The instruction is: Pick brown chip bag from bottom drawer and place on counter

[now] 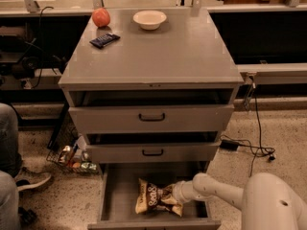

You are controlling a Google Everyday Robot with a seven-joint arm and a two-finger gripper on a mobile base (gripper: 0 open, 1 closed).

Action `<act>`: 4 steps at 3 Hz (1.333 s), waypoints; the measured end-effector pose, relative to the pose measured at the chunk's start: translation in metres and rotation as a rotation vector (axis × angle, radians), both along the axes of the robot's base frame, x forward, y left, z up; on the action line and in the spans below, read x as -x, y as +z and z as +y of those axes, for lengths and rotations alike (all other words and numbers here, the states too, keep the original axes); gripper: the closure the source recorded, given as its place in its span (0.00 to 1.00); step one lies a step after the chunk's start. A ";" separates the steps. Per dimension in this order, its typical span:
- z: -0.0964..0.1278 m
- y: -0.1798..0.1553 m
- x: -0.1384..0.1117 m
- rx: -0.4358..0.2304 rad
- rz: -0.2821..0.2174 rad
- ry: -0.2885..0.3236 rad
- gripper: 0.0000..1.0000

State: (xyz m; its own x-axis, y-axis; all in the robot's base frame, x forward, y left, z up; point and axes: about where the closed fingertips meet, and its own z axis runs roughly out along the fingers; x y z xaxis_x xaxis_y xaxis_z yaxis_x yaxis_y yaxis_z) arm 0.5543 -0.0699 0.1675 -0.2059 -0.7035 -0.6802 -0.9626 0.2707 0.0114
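The brown chip bag (152,196) lies flat in the open bottom drawer (119,186), near its front, with its white lettering facing up. My gripper (176,194) reaches into the drawer from the right on its white arm (225,191) and is at the bag's right end, touching it. The bag's right end looks bunched up against the gripper. The counter (163,56) is the grey cabinet top above.
On the counter's far end stand a red apple (101,17), a white bowl (149,19) and a dark blue candy bar (104,40). The two upper drawers (152,117) are slightly open. A wire basket (72,157), a person's legs (9,176) and cables (249,147) are on the floor.
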 end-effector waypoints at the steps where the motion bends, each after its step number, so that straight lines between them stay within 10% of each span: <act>1: -0.016 0.055 0.022 -0.101 -0.059 0.029 1.00; 3: -0.069 0.182 0.095 -0.076 -0.164 -0.011 1.00; 4: -0.067 0.181 0.096 -0.078 -0.161 -0.009 1.00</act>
